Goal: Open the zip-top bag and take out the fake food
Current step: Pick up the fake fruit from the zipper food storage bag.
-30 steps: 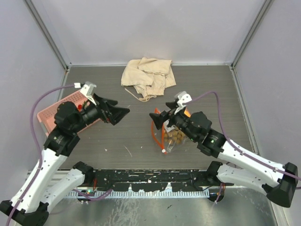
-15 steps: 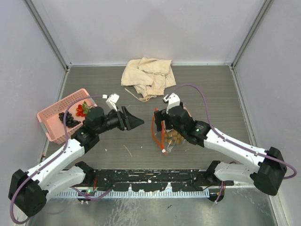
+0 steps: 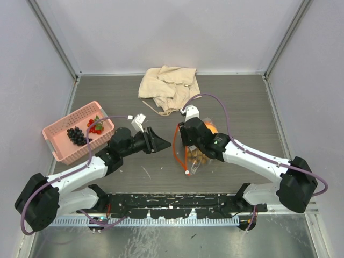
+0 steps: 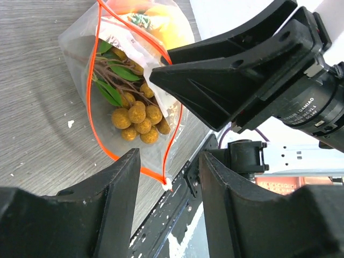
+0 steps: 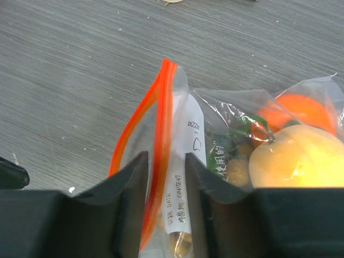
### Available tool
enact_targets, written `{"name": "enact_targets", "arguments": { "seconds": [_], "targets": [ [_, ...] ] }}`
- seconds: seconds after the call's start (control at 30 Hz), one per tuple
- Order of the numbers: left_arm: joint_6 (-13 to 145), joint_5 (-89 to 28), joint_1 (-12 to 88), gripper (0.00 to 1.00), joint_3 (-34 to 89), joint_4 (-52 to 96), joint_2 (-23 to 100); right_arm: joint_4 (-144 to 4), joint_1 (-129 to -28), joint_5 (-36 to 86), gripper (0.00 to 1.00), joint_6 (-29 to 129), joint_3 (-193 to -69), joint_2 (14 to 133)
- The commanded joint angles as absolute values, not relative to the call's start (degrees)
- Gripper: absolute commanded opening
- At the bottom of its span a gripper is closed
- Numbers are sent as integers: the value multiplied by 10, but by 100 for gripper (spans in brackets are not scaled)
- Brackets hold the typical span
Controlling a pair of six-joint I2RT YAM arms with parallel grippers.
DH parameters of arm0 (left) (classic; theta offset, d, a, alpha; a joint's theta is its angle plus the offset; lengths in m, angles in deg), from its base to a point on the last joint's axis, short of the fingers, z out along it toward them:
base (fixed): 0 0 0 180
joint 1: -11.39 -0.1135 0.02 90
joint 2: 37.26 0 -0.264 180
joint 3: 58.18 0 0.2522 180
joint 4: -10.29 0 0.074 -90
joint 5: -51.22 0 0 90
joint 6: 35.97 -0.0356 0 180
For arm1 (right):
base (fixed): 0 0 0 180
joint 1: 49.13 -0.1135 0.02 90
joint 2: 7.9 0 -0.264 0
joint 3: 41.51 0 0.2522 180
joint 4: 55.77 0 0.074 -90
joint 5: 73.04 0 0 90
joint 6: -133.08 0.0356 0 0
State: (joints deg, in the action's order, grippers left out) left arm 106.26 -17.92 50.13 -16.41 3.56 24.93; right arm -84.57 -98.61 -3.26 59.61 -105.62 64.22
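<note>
The zip-top bag (image 3: 191,164) lies on the table just right of centre, its orange-red zip strip (image 5: 161,118) gaping. Inside it show a tan berry cluster (image 4: 137,118) with green leaves, an orange fruit (image 5: 301,110) and a yellow lemon (image 5: 301,158). My right gripper (image 3: 181,134) (image 5: 165,158) is at the bag's mouth, half closed. One lip of the bag with the strip and a white label runs between its fingers, and a narrow gap still shows. My left gripper (image 3: 164,144) (image 4: 169,158) hovers just left of the bag, open and holding nothing. It points at the strip's white end (image 4: 167,184).
A pink mesh basket (image 3: 59,142) at the left holds dark purple grapes (image 3: 77,135) and a small red fruit (image 3: 94,126). A crumpled beige cloth (image 3: 169,86) lies at the back centre. The black base rail (image 3: 172,201) runs along the near edge.
The left arm swung right, from beside the basket to the bag's left edge. The right gripper came down onto the bag's mouth. Both pairs of jaws narrowed.
</note>
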Motion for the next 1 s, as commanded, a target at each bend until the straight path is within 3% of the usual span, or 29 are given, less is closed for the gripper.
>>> {"name": "enact_targets", "arguments": {
  "seconds": [0.0, 0.1, 0.23, 0.33, 0.47, 0.8, 0.97],
  "targets": [
    [1091, -222, 523, 49, -180, -50, 249, -831, -984, -39, 29, 601, -1072, 646],
    [1099, -243, 540, 50, -183, -51, 250, -826, -984, -37, 14, 601, -1066, 637],
    [1115, -277, 560, 53, -192, -64, 254, -800, -984, -20, 6, 599, -1042, 600],
    [1145, -301, 575, 59, -210, -102, 267, -772, -984, -1, 3, 606, -1017, 566],
    [1178, -332, 589, 61, -216, -144, 298, -737, -984, 15, 1, 609, -984, 537],
    [1207, -379, 640, 60, -180, -176, 407, -670, -984, 62, 1, 633, -931, 513],
    [1244, -442, 658, 54, -176, -190, 455, -655, -984, 72, 1, 637, -923, 509]
  ]
}}
